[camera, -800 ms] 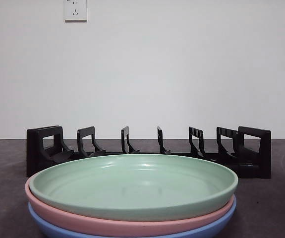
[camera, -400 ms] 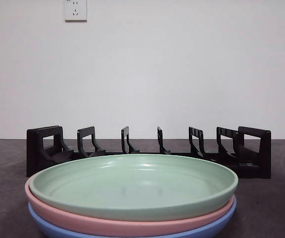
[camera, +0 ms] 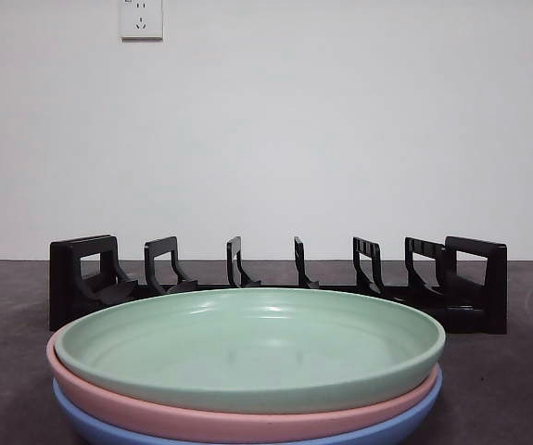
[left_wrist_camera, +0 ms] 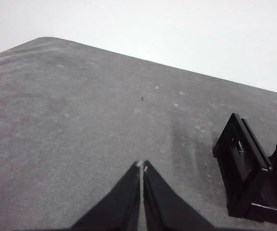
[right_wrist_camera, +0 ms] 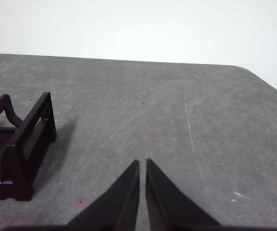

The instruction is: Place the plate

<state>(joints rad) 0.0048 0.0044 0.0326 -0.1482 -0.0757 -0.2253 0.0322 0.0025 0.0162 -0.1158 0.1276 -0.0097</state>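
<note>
A stack of three plates lies near and large in the front view: a green plate (camera: 247, 348) on top, a pink plate (camera: 136, 413) under it, a blue plate (camera: 90, 422) at the bottom. A black slotted plate rack (camera: 275, 278) stands behind them. My left gripper (left_wrist_camera: 142, 167) is shut and empty over bare table, with one end of the rack (left_wrist_camera: 254, 178) beside it. My right gripper (right_wrist_camera: 142, 163) is shut and empty over bare table, with the other end of the rack (right_wrist_camera: 18, 149) beside it. Neither gripper shows in the front view.
The dark grey table (camera: 507, 389) runs back to a white wall with two sockets (camera: 141, 19). The table's rounded far corners show in both wrist views (left_wrist_camera: 46, 41) (right_wrist_camera: 244, 70).
</note>
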